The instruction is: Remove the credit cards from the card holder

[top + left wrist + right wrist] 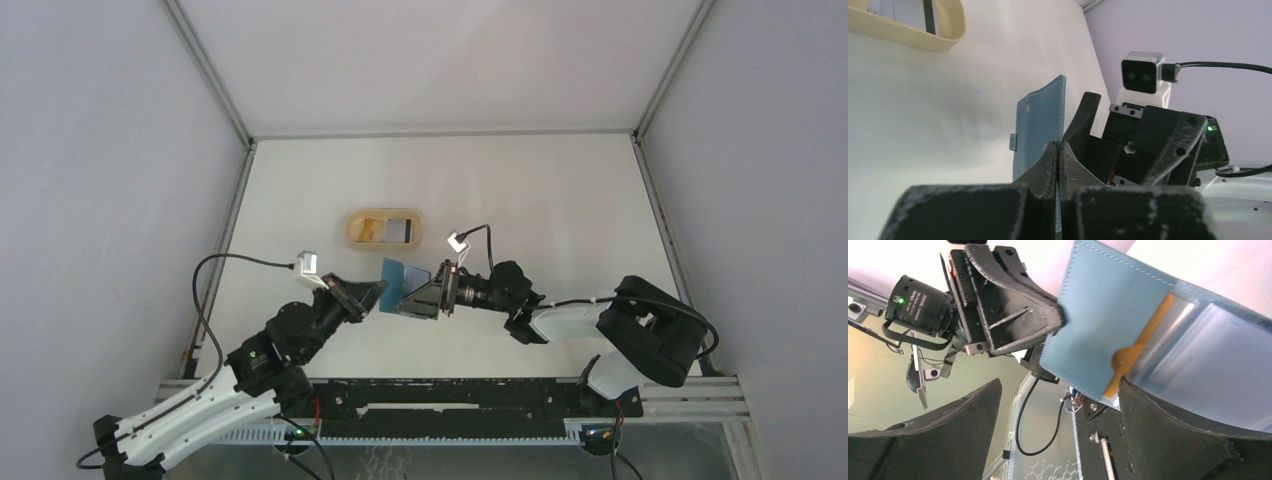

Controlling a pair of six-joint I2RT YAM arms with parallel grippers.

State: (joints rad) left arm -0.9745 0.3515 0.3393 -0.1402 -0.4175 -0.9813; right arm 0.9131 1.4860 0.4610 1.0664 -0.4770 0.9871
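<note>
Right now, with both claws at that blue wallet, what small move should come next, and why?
Probably close the right claw on the free half of the wallet. The left claw pinches one edge, holding it upright, while the right claw is wide open beside the pocket side.

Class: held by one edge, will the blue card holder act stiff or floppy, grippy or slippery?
Probably fairly stiff: the card holder stands straight from the left gripper pinching its edge. Its clear pockets look glossy, so possibly slippery there. It is spread open, so it may hinge at the fold.
</note>
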